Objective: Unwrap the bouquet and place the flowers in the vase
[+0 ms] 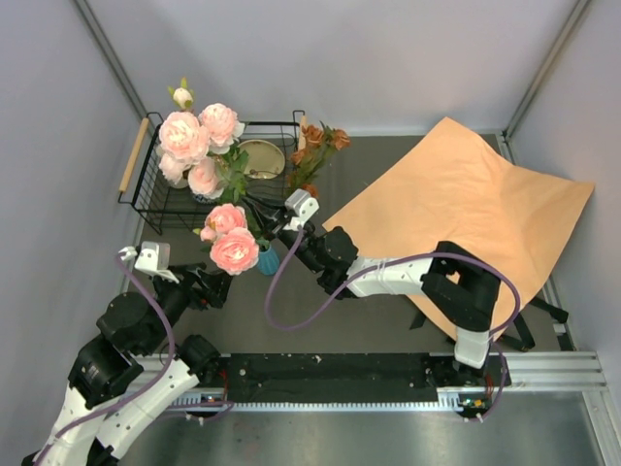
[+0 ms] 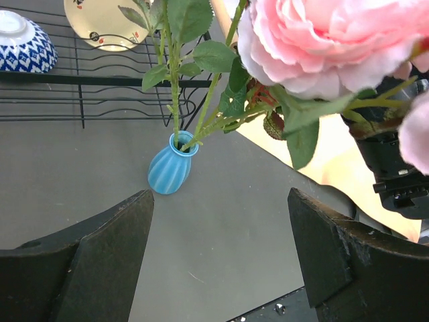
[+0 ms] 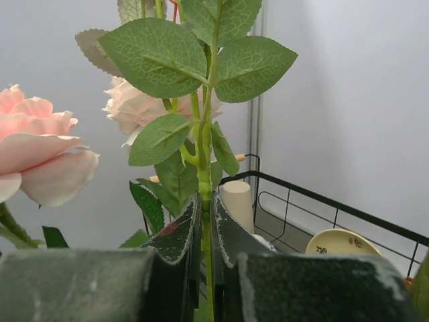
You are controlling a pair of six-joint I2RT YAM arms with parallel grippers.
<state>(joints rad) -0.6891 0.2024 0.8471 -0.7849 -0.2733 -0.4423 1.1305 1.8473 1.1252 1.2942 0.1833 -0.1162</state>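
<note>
Top external view: at the far left stands a black wire rack with a round wooden handle along its left side. Across it show the flowers, ruffled pink peonies with a small cream bud. Two more peonies hang just left of the vase.

Inside the rack, the left wrist view shows a glossy bowl in a blue-and-white lattice pattern. Beside it is a cream plate whose painted marks are too small to read.

The left end effector is near and to the left. It is released, with its matte black fingers spread wide and nothing between them. It hovers above the dull grey counter, near the vase but not touching it. The vase is teal, ribbed and narrow-necked, and stands upright on the counter just in front of the rack. Several thin green stems rise from its mouth.

Right of the vase, the right end effector is clenched on one green stem that carries broad, veined, saw-edged leaves. A smooth beige cup stands behind it in the rack.

Rust-orange roses show at the rack's far right corner. On the right, the orange-tan paper lies open as one large, creased sheet.
</note>
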